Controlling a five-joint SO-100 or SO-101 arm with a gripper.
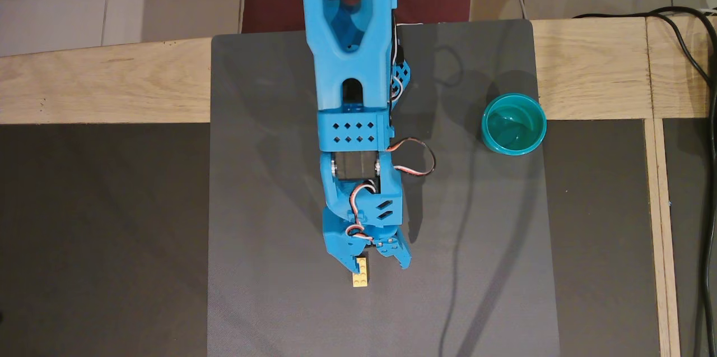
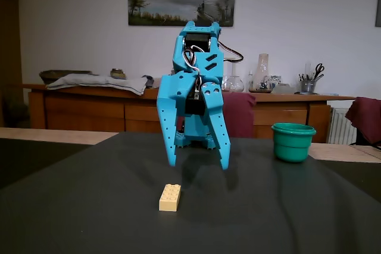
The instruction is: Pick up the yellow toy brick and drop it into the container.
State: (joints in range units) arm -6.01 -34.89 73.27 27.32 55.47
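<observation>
Yellow toy brick [image 2: 169, 197] lies outside container [image 2: 293, 142]

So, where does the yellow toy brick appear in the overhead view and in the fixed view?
Overhead view: the yellow toy brick lies low in the picture, near the middle, on the dark mat, partly under the tips of the open blue gripper.
Fixed view: the brick lies low and left of centre, on the mat, below and in front of the raised gripper.
Shared landmark: the teal container, to the right in both views.
</observation>
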